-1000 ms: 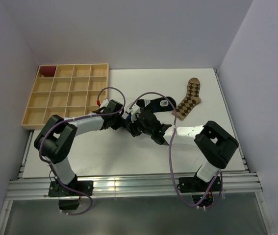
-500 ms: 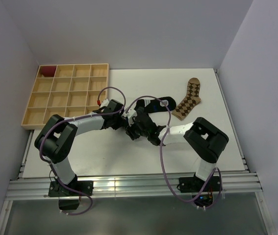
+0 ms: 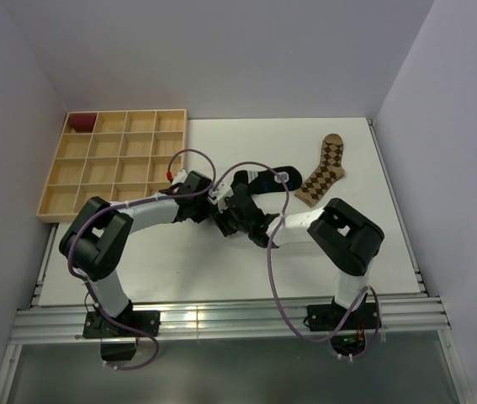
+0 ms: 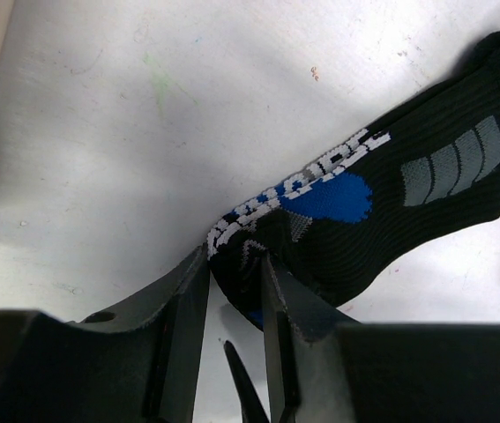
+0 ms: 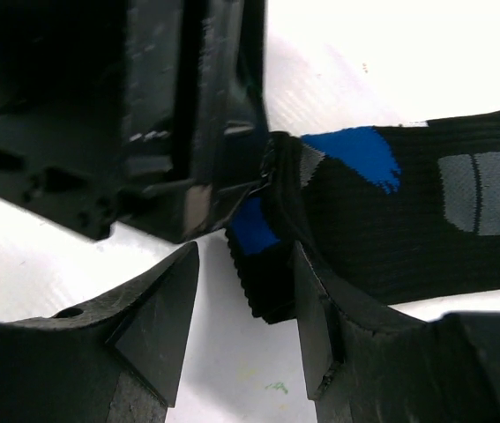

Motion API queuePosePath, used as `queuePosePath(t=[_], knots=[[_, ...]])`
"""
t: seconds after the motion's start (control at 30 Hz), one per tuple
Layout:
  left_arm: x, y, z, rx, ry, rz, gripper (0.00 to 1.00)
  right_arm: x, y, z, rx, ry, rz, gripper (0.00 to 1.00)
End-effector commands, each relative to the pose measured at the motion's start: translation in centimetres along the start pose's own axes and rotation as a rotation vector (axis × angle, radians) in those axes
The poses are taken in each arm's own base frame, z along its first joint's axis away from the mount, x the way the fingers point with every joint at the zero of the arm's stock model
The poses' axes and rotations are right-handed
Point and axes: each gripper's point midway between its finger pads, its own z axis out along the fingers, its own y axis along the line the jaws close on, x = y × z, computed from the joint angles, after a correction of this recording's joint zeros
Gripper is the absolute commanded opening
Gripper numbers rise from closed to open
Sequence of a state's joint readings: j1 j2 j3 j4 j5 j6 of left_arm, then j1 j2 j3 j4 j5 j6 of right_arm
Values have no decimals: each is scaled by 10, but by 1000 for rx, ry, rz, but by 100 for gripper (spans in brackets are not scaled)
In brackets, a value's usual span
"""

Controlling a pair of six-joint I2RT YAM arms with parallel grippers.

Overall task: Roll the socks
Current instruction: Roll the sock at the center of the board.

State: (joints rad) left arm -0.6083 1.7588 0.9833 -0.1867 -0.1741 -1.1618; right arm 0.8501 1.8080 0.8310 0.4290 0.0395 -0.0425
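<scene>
Top view first: the black ribbed sock with blue and white patterning lies flat on the white surface at frame centre, with both arms crowded at its lower-left end. The left gripper and right gripper are almost touching there. A brown argyle sock waits off to the right, and the wooden compartment tray sits at upper left. On the left wrist view, that gripper is drawn narrow, pinching the lifted end of the sock. The fabric bunches up at the pinch while the rest runs flat toward the upper right. On the right wrist view, the gripper stands moderately wide, straddling a small folded-over lip of sock without clamping it. To start the roll well, I'd say the right should close on that lip low and square. Then it should turn it over tightly toward the far end while the left releases cleanly, so the knit doesn't stretch or unroll.
</scene>
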Motion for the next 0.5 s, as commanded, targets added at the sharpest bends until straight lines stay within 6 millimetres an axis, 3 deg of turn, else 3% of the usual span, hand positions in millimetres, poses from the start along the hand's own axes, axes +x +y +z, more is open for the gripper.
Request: queuePosePath(t=[0.0,0.2,0.3,0.33,0.43,0.47], knots=[[27,39,5,-129,83,93,34,29,-24,6,98,105,11,54],[25,37,3,-127,74,95,34,59,-27,0,126,232,26,47],[23,36,3,-124,69,95,35,72,-27,-6,137,284,52,32],[23,35,3,-124,67,91,35,77,-27,-10,143,310,64,18],[21,34,3,-120,61,75,36,89,-27,-17,152,362,87,0],[22,33,2,-116,62,71,37,92,-22,-18,118,376,105,0]])
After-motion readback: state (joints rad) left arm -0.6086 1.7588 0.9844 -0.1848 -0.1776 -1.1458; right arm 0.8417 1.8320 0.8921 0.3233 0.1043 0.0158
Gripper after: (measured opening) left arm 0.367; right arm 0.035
